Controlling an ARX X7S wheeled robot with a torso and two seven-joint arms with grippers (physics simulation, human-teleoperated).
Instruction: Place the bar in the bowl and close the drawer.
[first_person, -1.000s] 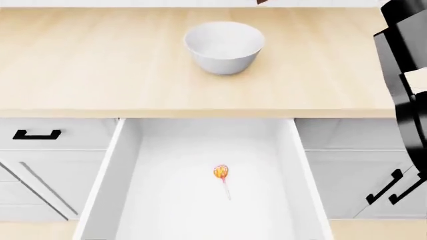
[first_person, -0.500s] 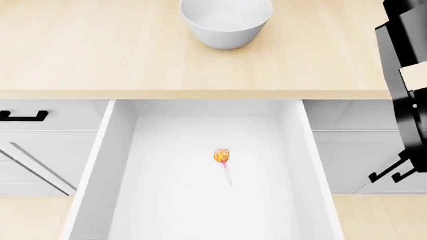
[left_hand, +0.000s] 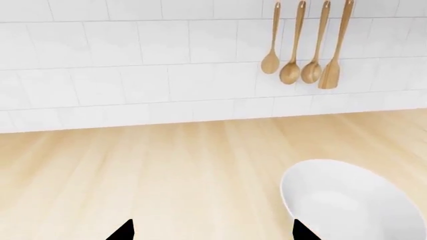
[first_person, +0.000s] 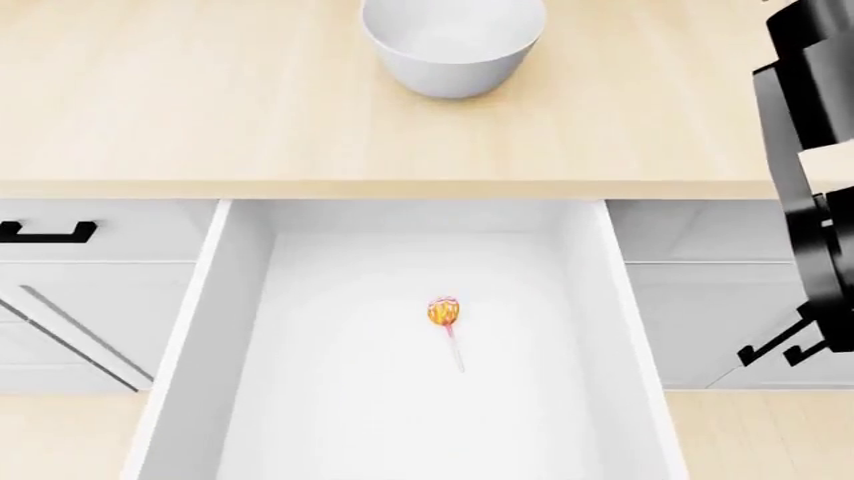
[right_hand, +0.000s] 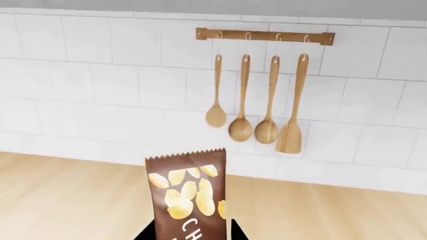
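Observation:
The bar (right_hand: 188, 195), a dark brown wrapper with tan markings, stands upright in the right wrist view with my right gripper (right_hand: 191, 235) shut on its lower end, above the wooden countertop. The white bowl (first_person: 454, 45) sits on the counter just behind the open drawer (first_person: 240, 300); it also shows in the left wrist view as the bowl (left_hand: 347, 200). My left gripper (left_hand: 213, 232) is open over bare counter beside the bowl, nothing between its fingertips (left_hand: 123, 231). Neither gripper shows in the head view, only the right arm (first_person: 814, 150).
A lollipop (first_person: 443, 312) lies in the middle of the drawer's white floor. Wooden spoons (right_hand: 260, 120) hang on a rail on the tiled back wall. Grey cabinet fronts with black handles (first_person: 47, 232) flank the drawer on both sides.
The head view has tipped down: the bowl and counter slid toward the top and more of the drawer shows. Over the last half second almost nothing moved.

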